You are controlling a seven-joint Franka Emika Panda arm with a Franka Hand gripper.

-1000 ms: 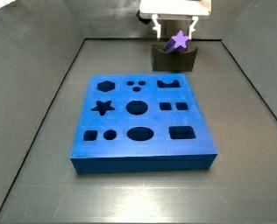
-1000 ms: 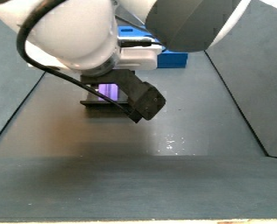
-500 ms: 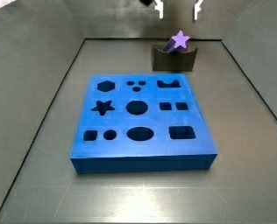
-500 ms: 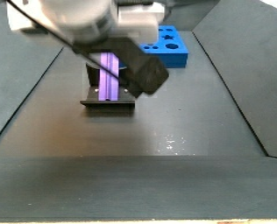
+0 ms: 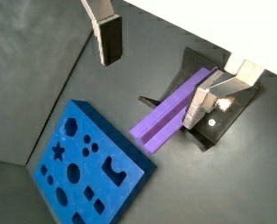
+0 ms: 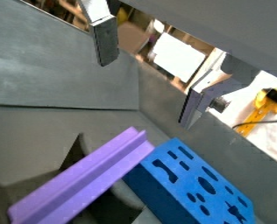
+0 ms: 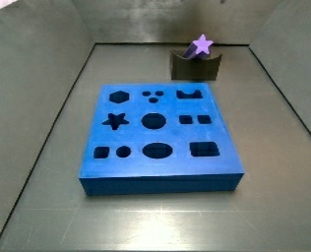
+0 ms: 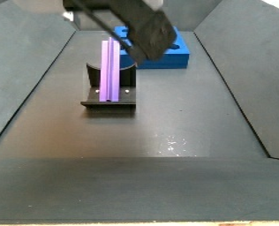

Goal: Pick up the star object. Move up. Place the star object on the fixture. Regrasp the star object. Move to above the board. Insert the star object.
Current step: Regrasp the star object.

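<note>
The star object [image 8: 111, 69], a light purple ridged bar, rests propped in the fixture [image 8: 109, 102], likely parked there for a fresh grasp. Beyond lies the blue board [image 8: 166, 51]. The gripper [image 5: 159, 66] hangs above, fingers [image 5: 107, 38] wide apart, holding and touching nothing.
</note>
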